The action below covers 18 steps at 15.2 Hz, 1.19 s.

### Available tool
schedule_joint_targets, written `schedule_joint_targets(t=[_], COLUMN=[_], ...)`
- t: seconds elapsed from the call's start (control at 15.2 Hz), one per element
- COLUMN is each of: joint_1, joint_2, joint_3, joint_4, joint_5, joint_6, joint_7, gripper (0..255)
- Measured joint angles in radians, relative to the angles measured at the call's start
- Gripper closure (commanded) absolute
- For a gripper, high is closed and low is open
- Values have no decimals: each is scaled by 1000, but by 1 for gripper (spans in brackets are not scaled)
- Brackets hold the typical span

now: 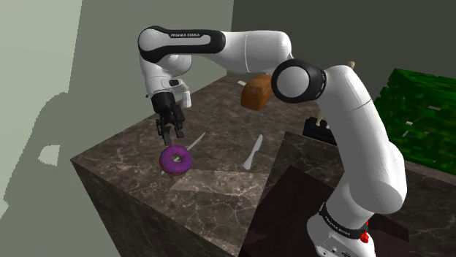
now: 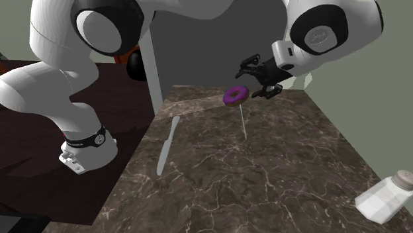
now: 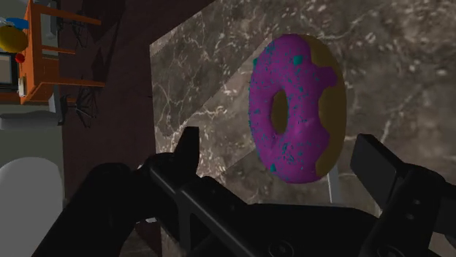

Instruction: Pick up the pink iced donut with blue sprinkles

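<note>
The donut has purple-magenta icing with blue sprinkles and a tan underside. It stands tilted on its edge on the dark marble counter, near the corner at the shoulder view's left. My black gripper is just beside it, pointing sideways, and is open. From the second exterior view, the donut sits at the counter's far end, with the gripper beside it. In the wrist view the donut lies ahead of the gripper, between the spread fingers, and neither finger touches it.
A white knife lies mid-counter, and a thin utensil lies close to the donut. A brown loaf sits at the back. A white shaker stands at the second exterior view's lower right. The counter edge drops off just beyond the donut.
</note>
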State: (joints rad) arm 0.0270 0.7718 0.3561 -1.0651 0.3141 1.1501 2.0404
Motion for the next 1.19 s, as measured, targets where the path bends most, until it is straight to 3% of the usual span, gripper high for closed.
schedule_joint_targets(t=[0.4,0.46,1.19], joint_1=[2,2,2], joint_2=[18,22,23], joint_3=[-8,-9,-9], joint_4=[-42,-42,-40], joint_5=[-7,-8,-8], joint_6=[54,57,57], joint_7=[-18,-20,-20], gripper=[0,255,255])
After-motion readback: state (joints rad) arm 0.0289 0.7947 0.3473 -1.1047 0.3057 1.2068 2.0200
